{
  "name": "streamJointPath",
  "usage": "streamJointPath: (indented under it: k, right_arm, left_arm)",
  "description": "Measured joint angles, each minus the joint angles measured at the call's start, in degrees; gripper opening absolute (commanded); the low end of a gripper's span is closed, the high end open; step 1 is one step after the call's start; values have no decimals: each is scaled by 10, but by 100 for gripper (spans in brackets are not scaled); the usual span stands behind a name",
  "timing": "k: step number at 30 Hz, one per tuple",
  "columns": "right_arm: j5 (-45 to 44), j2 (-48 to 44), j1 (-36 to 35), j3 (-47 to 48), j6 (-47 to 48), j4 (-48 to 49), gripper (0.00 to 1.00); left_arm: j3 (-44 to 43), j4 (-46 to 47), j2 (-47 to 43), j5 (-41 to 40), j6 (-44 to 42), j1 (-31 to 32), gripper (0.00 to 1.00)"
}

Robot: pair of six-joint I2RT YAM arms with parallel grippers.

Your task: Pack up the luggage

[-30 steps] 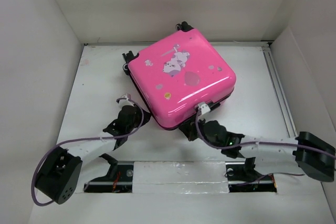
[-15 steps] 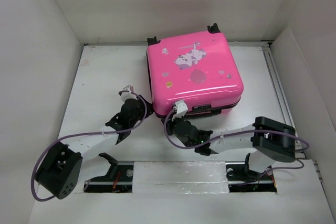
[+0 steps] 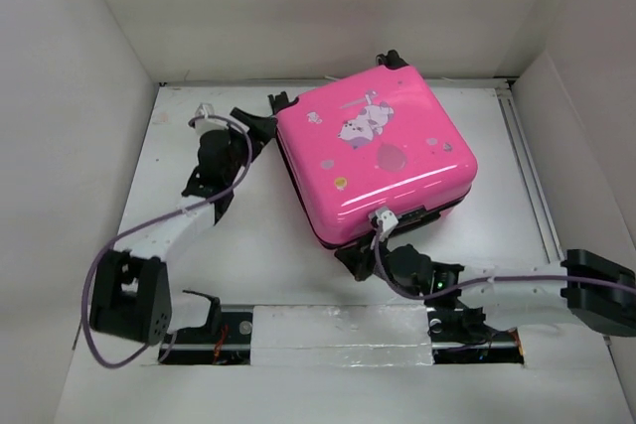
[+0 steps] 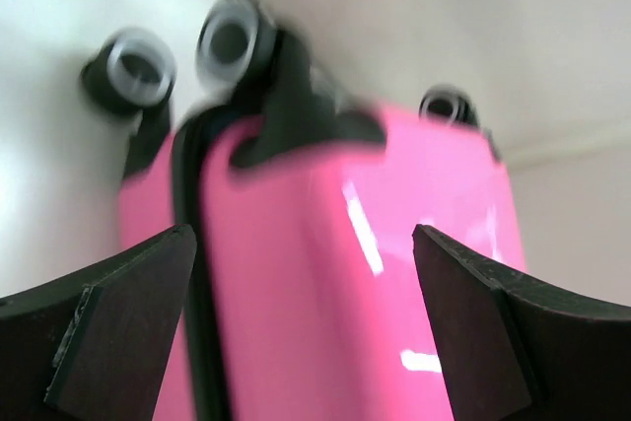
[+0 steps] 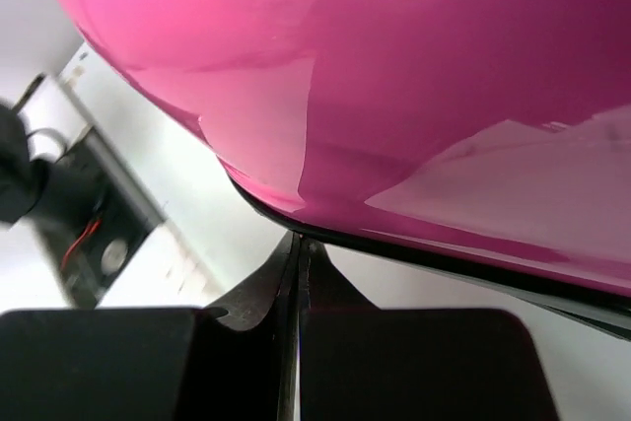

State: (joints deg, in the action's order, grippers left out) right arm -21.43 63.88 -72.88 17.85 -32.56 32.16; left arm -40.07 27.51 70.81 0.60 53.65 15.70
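Your left claw (image 4: 303,253) has swung up to the wheel end of the luggage (image 3: 376,161) and stands wide. The right claw (image 5: 296,253), pinched shut, noses its near seam. It lies closed on the bench (image 3: 497,225), so fastening probably comes next. Steady the shell first.

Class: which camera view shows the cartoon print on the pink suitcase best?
Top external: the luggage lies shut, its whole printed shell facing up. Left wrist shows only blurred wheels and a pink side; right wrist only a plain pink edge.
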Motion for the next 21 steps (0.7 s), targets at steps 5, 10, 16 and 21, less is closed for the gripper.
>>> streamJointPath:
  k: [5,10,16,21]
  right_arm:
    - [33,-131,-14,-36,-31,-105,0]
    - [41,-225,-23,-50,-41,-191,0]
    - [39,-224,-23,-45,-41,-206,0]
    - [34,-206,-26,-36,-40,-204,0]
  left_arm:
    - [-111,18,139,36,20,-35,89]
    - [-125,32,222,77,59,-49,90]
    - [-154,71,271,96,99,-52,91]
    - [-170,144,336,118,153,-56,69]
